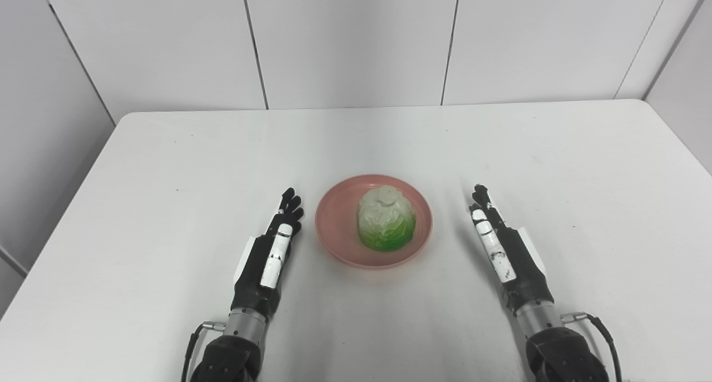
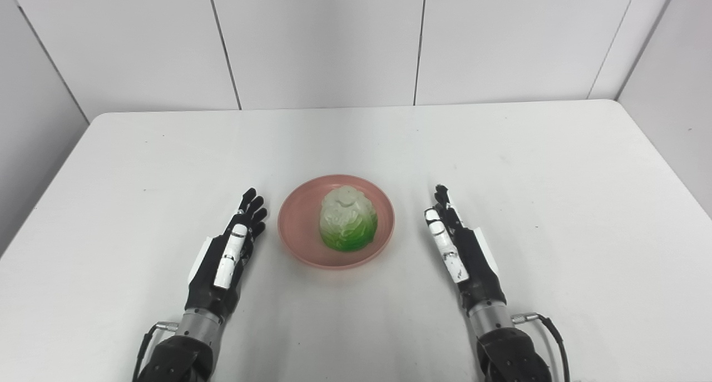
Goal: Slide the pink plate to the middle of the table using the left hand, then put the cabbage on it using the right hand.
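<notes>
Pale green plastic cabbage [image 1: 386, 219] sitting on round pink plate [image 1: 334, 226], frame centre. My left hand [image 1: 272, 254] and right hand [image 1: 500, 248] flanking, fingers extended, holding nothing. Judging task complete; nothing further needed.

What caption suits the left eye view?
Cabbage sits on pink plate; open left hand and right hand flank it.

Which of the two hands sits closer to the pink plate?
The left hand: only a narrow gap separates it from the pink plate; the right hand stands farther off.
</notes>
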Robot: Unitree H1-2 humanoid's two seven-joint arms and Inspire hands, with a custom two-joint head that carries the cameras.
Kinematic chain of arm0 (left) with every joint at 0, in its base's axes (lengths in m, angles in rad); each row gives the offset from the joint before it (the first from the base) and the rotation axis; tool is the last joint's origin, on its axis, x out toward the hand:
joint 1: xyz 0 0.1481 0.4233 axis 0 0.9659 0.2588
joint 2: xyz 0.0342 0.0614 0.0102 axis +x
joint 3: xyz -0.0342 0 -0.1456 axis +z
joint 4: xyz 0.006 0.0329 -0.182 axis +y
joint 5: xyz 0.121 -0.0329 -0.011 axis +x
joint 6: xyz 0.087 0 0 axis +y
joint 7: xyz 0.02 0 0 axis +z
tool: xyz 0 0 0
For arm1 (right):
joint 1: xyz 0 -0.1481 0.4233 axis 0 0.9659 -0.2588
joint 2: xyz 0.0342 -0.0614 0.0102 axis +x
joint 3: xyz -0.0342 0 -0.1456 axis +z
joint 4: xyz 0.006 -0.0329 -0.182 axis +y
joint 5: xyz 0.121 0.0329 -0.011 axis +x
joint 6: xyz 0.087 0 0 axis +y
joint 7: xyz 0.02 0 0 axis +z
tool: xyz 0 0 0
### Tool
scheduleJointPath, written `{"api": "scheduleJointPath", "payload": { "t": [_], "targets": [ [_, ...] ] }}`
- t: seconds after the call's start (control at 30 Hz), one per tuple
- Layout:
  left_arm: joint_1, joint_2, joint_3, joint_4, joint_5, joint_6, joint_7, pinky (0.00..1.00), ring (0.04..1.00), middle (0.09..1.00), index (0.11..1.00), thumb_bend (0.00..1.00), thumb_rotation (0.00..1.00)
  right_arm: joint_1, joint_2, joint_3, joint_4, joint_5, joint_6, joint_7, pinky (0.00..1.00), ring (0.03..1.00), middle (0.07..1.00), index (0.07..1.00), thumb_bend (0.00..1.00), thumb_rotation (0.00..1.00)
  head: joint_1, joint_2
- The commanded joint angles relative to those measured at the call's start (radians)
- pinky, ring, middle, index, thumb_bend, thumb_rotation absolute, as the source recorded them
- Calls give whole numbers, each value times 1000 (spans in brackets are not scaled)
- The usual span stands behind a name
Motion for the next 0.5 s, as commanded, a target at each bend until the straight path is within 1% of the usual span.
{"api": "scheduleJointPath", "payload": {
  "t": [0.0, 0.1, 0.47],
  "targets": [
    [-7, 8, 15, 9, -9, 9, 7, 989, 984, 998, 998, 424, 1000, -17, 6, 11, -17, 11, 21, 16, 1000, 995, 1000, 993, 238, 1000, 2, 1],
    [-8, 7, 12, -4, 0, 21, 10, 984, 982, 995, 996, 424, 1000, -17, 7, 10, -18, 16, 27, 16, 1000, 996, 1000, 994, 241, 1000, 1, 1],
    [-11, 7, 13, -1, -2, 22, 10, 989, 983, 997, 998, 423, 1000, -19, 6, 11, -12, 10, 20, 11, 1000, 988, 999, 987, 241, 1000, 3, 4]
  ]
}}
